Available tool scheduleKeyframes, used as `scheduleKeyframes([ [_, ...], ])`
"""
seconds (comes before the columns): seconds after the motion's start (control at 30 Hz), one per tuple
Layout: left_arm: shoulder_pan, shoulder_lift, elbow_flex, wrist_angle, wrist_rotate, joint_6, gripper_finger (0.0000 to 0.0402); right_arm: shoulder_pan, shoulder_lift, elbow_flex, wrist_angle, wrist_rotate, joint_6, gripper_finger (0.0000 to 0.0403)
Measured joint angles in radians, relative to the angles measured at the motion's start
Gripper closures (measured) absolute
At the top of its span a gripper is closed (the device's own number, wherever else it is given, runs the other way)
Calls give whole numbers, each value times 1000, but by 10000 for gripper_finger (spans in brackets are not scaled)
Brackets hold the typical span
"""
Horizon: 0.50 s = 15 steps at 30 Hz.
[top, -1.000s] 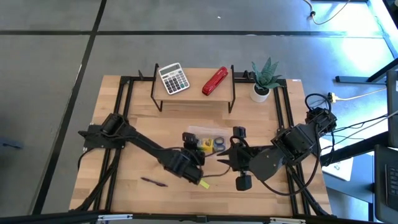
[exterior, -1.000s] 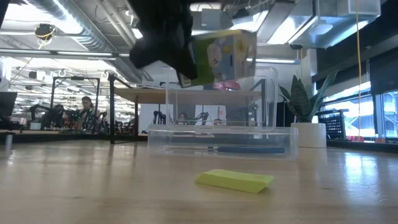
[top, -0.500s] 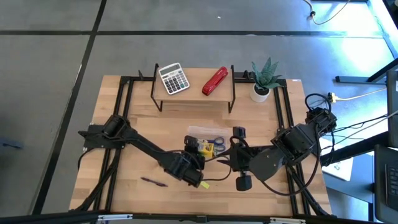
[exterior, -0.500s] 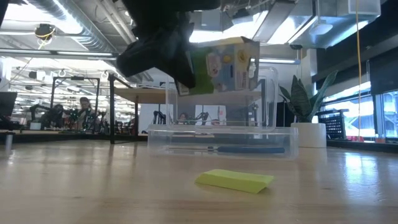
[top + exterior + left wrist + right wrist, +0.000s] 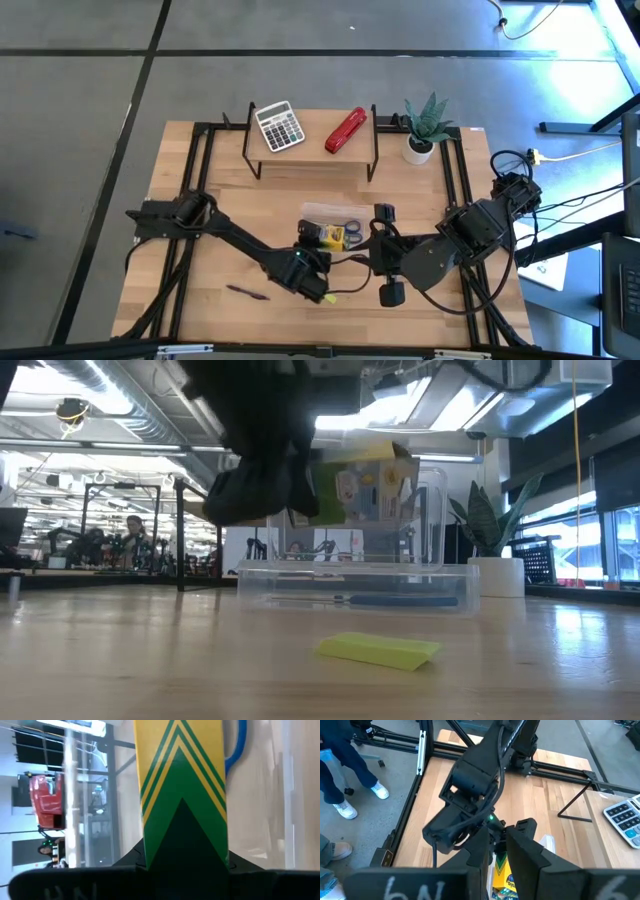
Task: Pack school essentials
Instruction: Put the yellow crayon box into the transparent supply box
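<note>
Since the earlier frame my left gripper [image 5: 312,243] has lowered slightly and tipped the small yellow-green printed box [image 5: 365,485] it pinches, now hanging over the clear plastic bin [image 5: 440,578] at mid-bench, where the blue-handled scissors [image 5: 349,230] lie. My right gripper [image 5: 372,254] waits just beside the bin, fingers nearly together and empty. I judge the tilt risky: the box could catch the bin's wall or slip and land outside. The yellow sticky pad [image 5: 379,650] and thin dark purple pen [image 5: 247,293] lie unpacked nearer the front.
</note>
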Motion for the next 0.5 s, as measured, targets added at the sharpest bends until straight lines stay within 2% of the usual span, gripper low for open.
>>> scheduleKeyframes([
  [0.5, 4, 66, 0, -4, 29, -35, 321, 0, 0, 0, 1, -1, 0, 334],
])
